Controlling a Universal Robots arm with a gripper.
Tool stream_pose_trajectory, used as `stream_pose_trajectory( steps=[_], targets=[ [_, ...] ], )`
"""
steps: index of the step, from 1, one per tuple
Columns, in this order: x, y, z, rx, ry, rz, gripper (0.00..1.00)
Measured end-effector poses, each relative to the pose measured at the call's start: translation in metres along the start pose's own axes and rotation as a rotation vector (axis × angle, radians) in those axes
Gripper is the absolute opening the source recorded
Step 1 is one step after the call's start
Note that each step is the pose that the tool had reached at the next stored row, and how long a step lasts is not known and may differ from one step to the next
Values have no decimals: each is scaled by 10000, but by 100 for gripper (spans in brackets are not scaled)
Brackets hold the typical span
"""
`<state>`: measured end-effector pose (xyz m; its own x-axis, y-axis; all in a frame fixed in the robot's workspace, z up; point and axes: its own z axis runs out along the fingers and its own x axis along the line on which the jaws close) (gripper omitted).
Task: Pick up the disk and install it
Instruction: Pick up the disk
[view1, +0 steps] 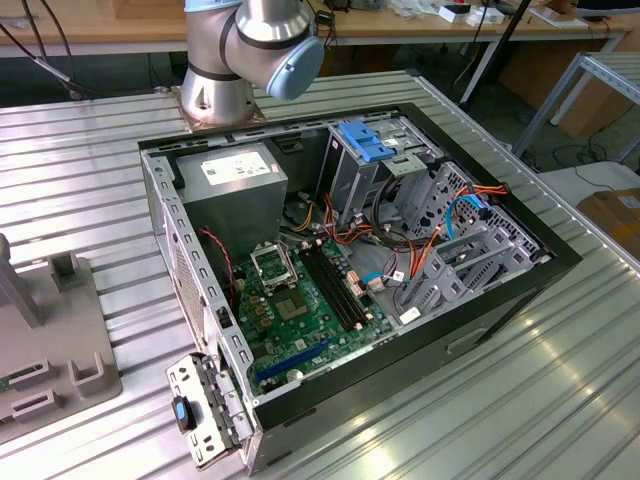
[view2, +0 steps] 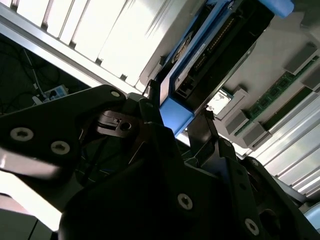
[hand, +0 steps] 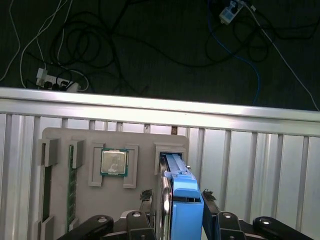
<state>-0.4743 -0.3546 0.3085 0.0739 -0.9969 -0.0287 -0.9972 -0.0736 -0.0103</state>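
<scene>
The disk (hand: 183, 212) stands on edge in a slot of the grey tray (hand: 145, 140), beside a CPU (hand: 114, 162) and RAM sticks (hand: 71, 185). My gripper (hand: 177, 196) straddles its upper end. The jaws are apart, one on each broad side. I see a sliver of gap on either side in both wrist views, so I judge them not yet clamped.

I'd expect the disk to be stiff and dense for its size, and it won't give under pressure. The metal faces look smooth and may slip, and the blue rails are plastic and may flex. I'd also treat it as shock-sensitive, so no knocks against the slot walls. The best hold, to my mind, is across the thickness on the flat faces near the top edge, square to the slot so it doesn't bind.

The first wrist view looks straight down the disk's edge, so I can check centring between the jaws and see the tray on the ribbed counter (hand: 250, 165). The second wrist view looks from lower and to one side. It shows the disk (view2: 200, 55) along its length and the fingertips (view2: 153, 97) against the blue end. The exterior view gives me the open case (view1: 480, 330) and its drive cage (view1: 365, 140), with the tray (view1: 50, 350) off to that view's left.
</scene>
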Motion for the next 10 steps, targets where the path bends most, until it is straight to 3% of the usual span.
stream_pose_trajectory(
  steps=[10],
  targets=[
    [-17,-6,0,-1,0,0,50]
  ],
)
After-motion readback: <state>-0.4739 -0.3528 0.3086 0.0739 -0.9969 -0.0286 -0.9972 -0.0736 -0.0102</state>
